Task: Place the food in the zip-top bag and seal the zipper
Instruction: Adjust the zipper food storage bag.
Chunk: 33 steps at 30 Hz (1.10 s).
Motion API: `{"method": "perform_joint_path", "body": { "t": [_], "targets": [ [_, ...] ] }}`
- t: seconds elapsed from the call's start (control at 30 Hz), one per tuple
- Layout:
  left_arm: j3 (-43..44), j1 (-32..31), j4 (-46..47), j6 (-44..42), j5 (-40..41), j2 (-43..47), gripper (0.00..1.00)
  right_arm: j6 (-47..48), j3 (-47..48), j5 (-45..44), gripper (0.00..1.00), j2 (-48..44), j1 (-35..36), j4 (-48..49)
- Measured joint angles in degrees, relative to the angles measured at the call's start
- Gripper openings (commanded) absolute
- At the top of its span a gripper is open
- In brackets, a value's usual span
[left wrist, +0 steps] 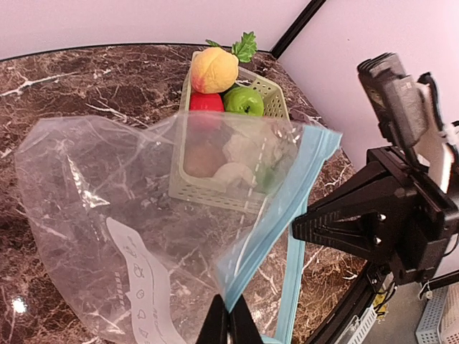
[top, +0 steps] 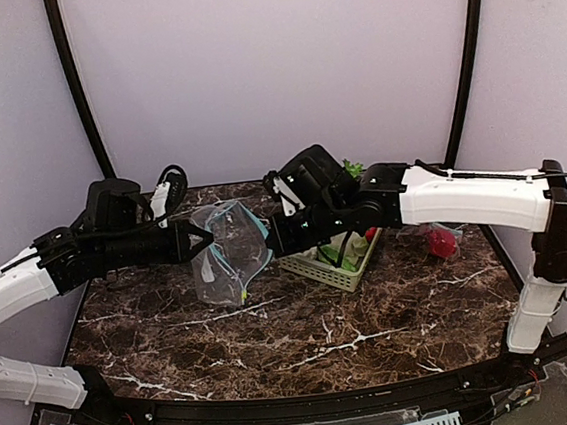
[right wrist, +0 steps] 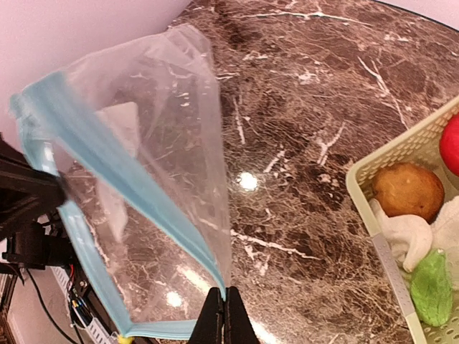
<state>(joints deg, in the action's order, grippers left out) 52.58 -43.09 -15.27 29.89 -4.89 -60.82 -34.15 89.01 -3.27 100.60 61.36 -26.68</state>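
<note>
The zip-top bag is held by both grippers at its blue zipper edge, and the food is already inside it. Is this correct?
Not fully. The left gripper and the right gripper do hold the zip-top bag at its blue zipper edge, but the bag is empty: the food lies in the basket, as the left wrist view shows.

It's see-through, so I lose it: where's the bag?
In the top view, the zip-top bag hangs left of centre, held up by the left gripper and the right gripper, just left of the basket.
</note>
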Motion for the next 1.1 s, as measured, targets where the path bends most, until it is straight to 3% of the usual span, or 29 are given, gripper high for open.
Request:
{"method": "perform_joint_path", "body": {
  "t": [0.3, 0.37, 0.47, 0.67, 0.9, 1.1],
  "targets": [
    [5.8, 0.3, -7.6, -5.7, -0.4, -1.5, 0.01, -2.2, -0.2, -0.4, 0.03, 0.0, -4.2, -2.3],
    [6.4, 1.0, -7.9, -6.4, -2.4, -3.4, 0.01, -2.2, -0.2, 0.3, 0.17, 0.0, -4.5, -2.3],
    [7.2, 2.9, -8.2, -7.3, -5.6, -7.1, 0.01, -1.6, -0.7, 1.8, 0.51, 0.0, -4.7, -1.9],
    [12.4, 9.6, -10.8, -11.5, -12.2, -17.0, 0.01, 3.1, -3.2, 6.0, 0.84, -1.6, -5.0, -1.2],
    [18.9, 12.1, -13.8, -17.4, -13.4, -22.1, 0.01, 7.5, -5.7, 5.9, 0.90, -10.5, -8.4, -3.5],
    [17.7, 12.2, -12.2, -20.4, -11.0, -21.6, 0.01, 9.9, -5.8, 5.1, 0.85, -11.3, -13.7, -8.5]
  ]
}}
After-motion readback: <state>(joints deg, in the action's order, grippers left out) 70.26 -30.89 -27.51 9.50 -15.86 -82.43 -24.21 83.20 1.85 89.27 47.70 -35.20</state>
